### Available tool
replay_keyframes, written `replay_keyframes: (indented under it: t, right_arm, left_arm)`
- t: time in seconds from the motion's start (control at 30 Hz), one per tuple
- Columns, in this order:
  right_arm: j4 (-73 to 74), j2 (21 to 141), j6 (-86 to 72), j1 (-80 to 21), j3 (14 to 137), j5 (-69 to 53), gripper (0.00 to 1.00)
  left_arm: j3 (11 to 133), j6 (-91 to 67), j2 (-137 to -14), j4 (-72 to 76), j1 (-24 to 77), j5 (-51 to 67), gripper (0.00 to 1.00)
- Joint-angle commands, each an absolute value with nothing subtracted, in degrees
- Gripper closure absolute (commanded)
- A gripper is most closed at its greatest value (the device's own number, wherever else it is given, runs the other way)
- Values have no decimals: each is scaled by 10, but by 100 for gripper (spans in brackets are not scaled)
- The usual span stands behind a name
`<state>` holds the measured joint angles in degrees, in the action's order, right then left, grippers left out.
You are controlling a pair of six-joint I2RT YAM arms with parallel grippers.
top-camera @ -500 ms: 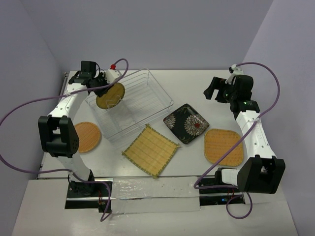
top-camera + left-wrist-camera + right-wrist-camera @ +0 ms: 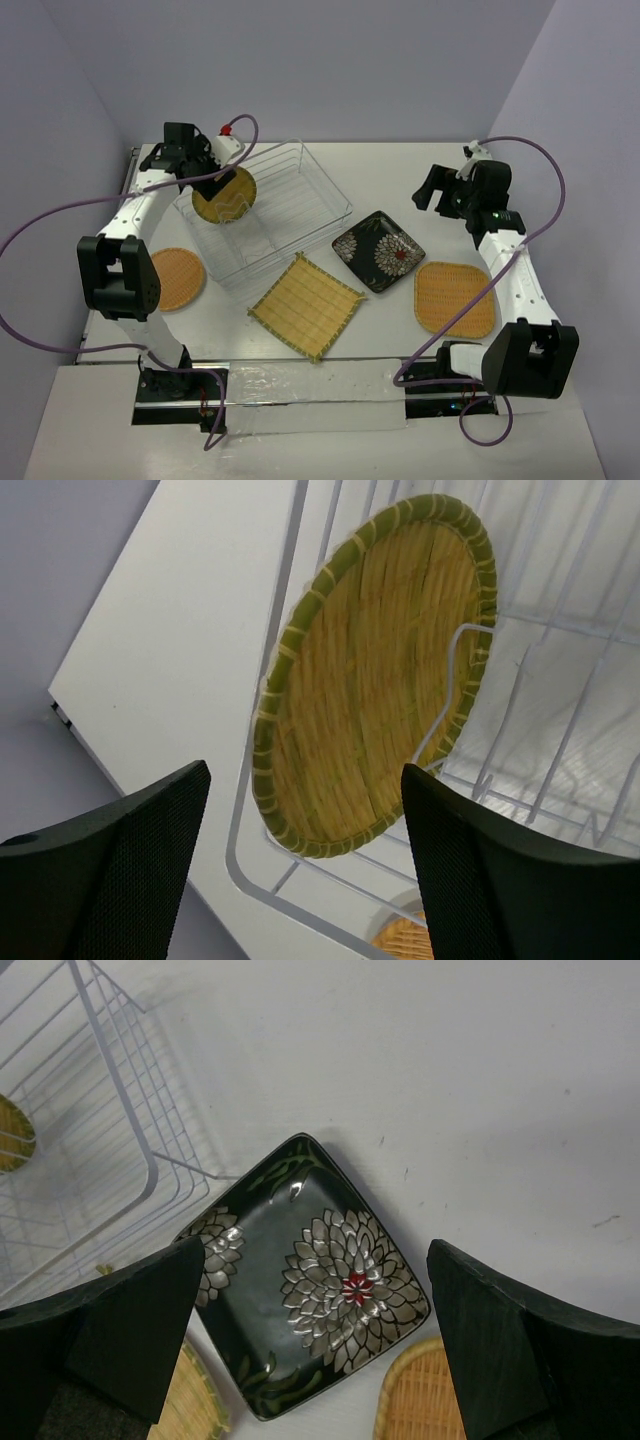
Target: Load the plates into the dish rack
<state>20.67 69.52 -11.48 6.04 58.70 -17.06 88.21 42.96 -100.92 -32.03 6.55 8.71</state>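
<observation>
The dish rack (image 2: pixel 290 210) sits on the far left part of the tabletop (image 2: pixel 400 180). A square yellow plate (image 2: pixel 306 305) lies just beside its near edge, a rounded-square orange plate (image 2: pixel 455 298) well off to its right, a black flowered plate (image 2: pixel 378 251) near its right corner, one round woven plate (image 2: pixel 177 278) flat by its left near corner, and another round plate (image 2: pixel 224 196) standing on edge, tilted, among the wires at its left end. The left claw (image 2: pixel 305 780) hangs over that left end, spread wide around nothing, apart from the standing plate, while the right claw (image 2: pixel 315 1260) hovers right of the rack above the black plate, also spread wide and empty.
</observation>
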Motion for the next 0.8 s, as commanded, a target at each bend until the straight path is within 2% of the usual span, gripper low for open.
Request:
replay_keyframes:
  t: [0.0,0.03,0.07,0.17,0.3,0.4,0.5,0.67,0.77]
  right_arm:
    - [203,670,-163,66,569,-158,0]
    - [205,668,-176,69,561,-154,0]
    - [206,667,-178,69,555,-154,0]
    - [214,659,-228,91,525,-158,0]
    - [214,630,-274,103,470,-196,0]
    - [216,612,-298,81,422,-219,0]
    - [221,599,-320,39,391,-188,0]
    - [220,595,-384,3,344,-152,0]
    - [217,594,-411,-24,324,-129,0]
  left_arm:
    - [974,367,-975,-288,67,104,12]
    - [992,346,-974,-287,67,116,4]
    - [995,330,-974,-282,67,120,1]
    - [1042,263,-972,-259,69,120,1]
    - [1043,184,-953,-213,71,126,1]
    - [1002,121,-919,-153,75,156,1]
    - [950,29,-883,-86,77,170,1]
    - [850,-111,-827,-13,77,105,1]
    - [825,-161,-814,-31,78,94,1]
